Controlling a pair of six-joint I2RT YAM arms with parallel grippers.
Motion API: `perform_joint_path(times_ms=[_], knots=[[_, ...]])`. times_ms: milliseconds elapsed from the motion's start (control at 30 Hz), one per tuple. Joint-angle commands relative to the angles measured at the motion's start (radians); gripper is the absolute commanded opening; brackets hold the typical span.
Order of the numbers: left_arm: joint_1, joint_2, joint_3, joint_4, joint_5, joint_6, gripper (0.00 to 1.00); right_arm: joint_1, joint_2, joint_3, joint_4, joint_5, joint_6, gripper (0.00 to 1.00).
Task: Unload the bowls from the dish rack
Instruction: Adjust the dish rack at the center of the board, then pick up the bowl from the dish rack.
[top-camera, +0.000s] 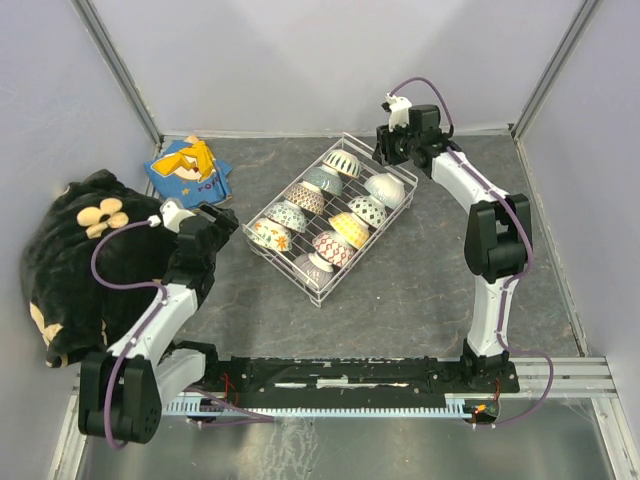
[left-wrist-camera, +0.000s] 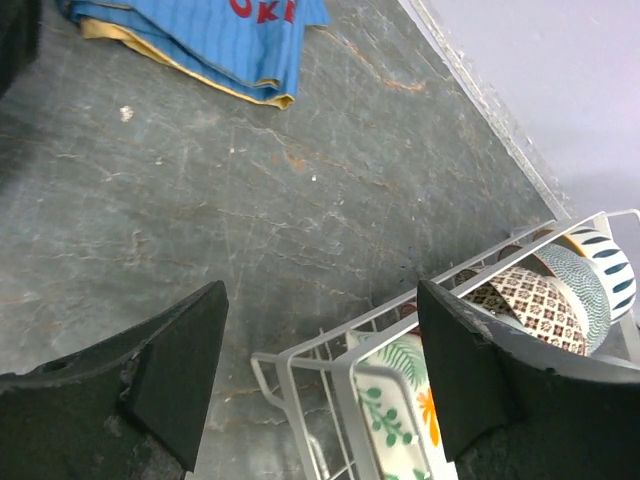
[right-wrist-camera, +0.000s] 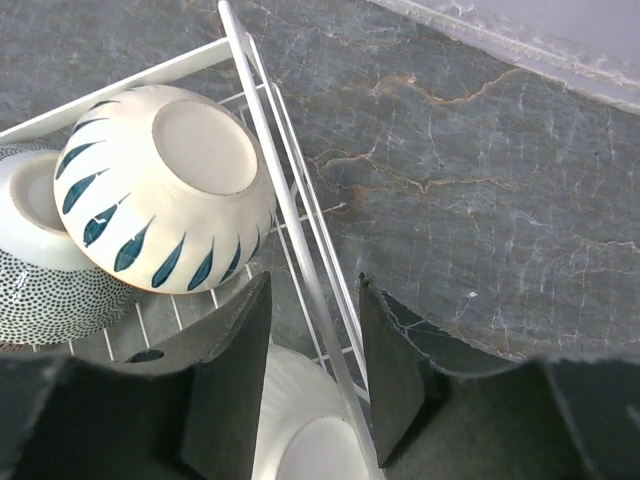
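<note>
**Bowls all in rack; both grippers open at its rim**

The dish rack (top-camera: 318, 298) sits mid-table, lying diagonally, with the bowls (top-camera: 349, 229) packed inside in two rows, most tipped on their sides.

The left gripper (left-wrist-camera: 318, 380) hangs at the rack's left corner, fingers spread wide, holding nothing.

The right gripper (right-wrist-camera: 313, 350) is at the far corner. Its fingers (right-wrist-camera: 235, 380) stand a little apart, one on each side of the rim wire. A leaf-marked bowl (right-wrist-camera: 165, 190) lies just inside that rim.

A blue cloth (top-camera: 190, 170) lies well to the left.
</note>
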Motion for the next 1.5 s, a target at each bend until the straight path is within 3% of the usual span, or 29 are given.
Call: perform_joint_path(times_ms=[0,167,400,567,833,1067,1467], knots=[[0.037,0.083,0.097,0.129,0.11,0.025,0.85,0.008,-0.108,-0.029,0.127,0.034,0.048,0.51],[0.067,0.169,0.187,0.149,0.176,0.035,0.91,0.008,-0.174,-0.066,0.176,0.054,0.085,0.66],[0.08,0.286,0.319,0.161,0.272,0.047,0.95,0.038,-0.272,-0.147,0.199,0.041,0.12,0.76],[0.081,0.332,0.4,0.145,0.332,0.041,0.99,0.141,-0.328,-0.206,0.175,0.19,0.024,1.0],[0.069,0.329,0.438,0.127,0.438,0.055,0.99,0.261,-0.337,-0.26,0.156,0.375,-0.081,0.99],[0.056,0.283,0.41,0.105,0.417,0.087,0.99,0.331,-0.287,-0.22,0.117,0.531,-0.16,0.97],[0.057,0.274,0.468,0.032,0.434,0.071,0.99,0.353,-0.182,-0.147,0.079,0.596,-0.226,0.97]])
